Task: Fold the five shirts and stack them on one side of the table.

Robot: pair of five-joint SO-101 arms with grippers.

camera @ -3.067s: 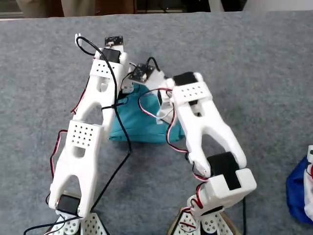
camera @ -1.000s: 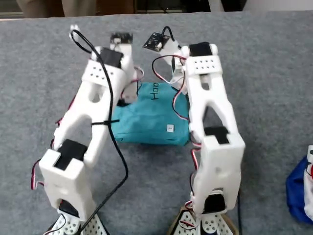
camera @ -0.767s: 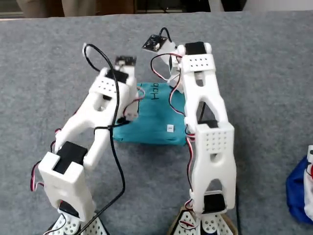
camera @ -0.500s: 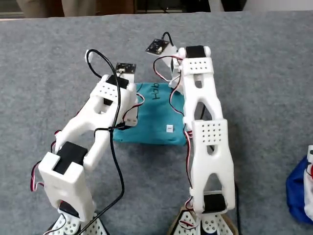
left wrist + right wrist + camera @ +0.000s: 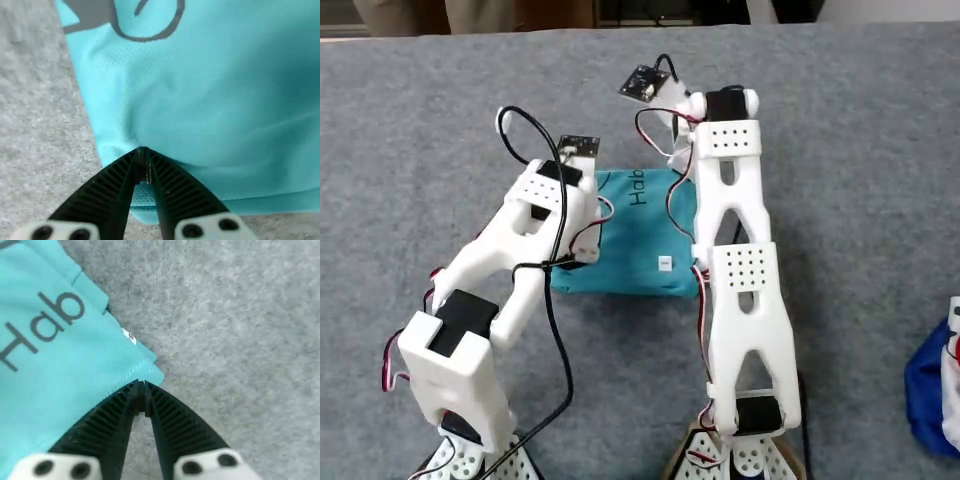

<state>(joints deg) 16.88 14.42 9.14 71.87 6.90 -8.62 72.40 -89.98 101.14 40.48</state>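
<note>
The teal shirt [image 5: 640, 240] lies folded near the middle of the grey table [image 5: 840, 150], a shade longer from 9 to 3 o'clock than from 12 to 6, and it sits between my two pincers. My left pincer [image 5: 142, 156] rests on the shirt's 9 o'clock edge, so from it the whole cloth spreads away toward 3 o'clock. My right pincer [image 5: 140, 387] sits at the far corner, about 1 o'clock on the shirt, with the cloth running away from it toward 7 o'clock and bare table on its other side. Both pincers have their tips pressed together right at the hem. I cannot tell whether either has fabric caught between the tips or only touches it.

I judge that the next move turns on these two holds being at unequal heights: one is near the 8 o'clock corner and the other is up at the 1 o'clock corner. A pull from both would skew the fold unless I even them out first. A blue bundle [image 5: 930, 385], probably another shirt, lies well apart at 4 o'clock, nearer my right arm.
</note>
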